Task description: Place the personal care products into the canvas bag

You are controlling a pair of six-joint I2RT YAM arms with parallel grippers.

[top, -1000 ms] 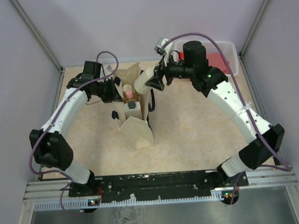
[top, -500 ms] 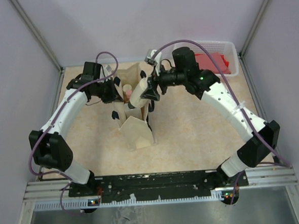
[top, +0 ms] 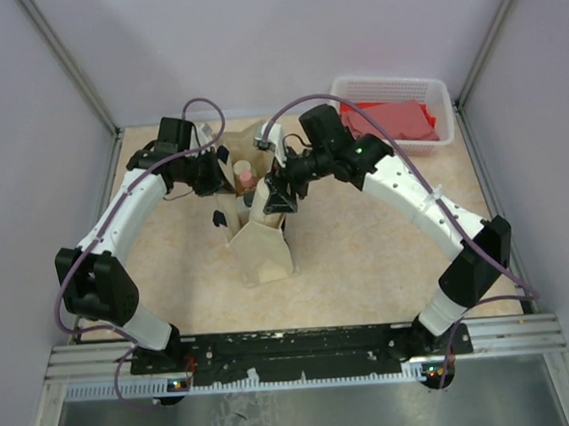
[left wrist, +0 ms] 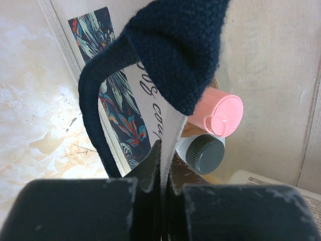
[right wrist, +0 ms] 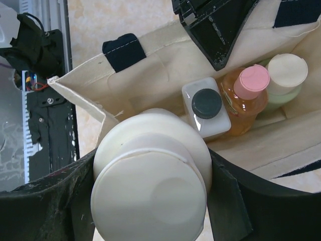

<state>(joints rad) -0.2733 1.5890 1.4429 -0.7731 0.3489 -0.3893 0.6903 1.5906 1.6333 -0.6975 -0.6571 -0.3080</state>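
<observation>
The canvas bag [top: 264, 250] stands open mid-table. My left gripper [top: 222, 172] is shut on the bag's rim [left wrist: 165, 131], beside a navy strap [left wrist: 93, 113]. My right gripper [top: 275, 195] is shut on the cream round bottle [right wrist: 150, 183] and holds it over the bag's mouth, cap toward the wrist camera. Inside the bag stand the white square bottle with dark cap [right wrist: 206, 106], the orange bottle with pink cap [right wrist: 247, 90] and the olive-green bottle with pale cap [right wrist: 286, 74]. The left wrist view also shows the pink cap [left wrist: 223, 114] and dark cap [left wrist: 204, 153].
A white mesh basket [top: 389, 79] holding a red cloth [top: 395, 121] stands at the back right corner. Metal frame posts and grey walls close in the table. The black rail with both arm bases runs along the near edge.
My right arm has moved left and down with the cream bottle, from beside the bag's far right corner to over its open mouth. The left arm has held still.
</observation>
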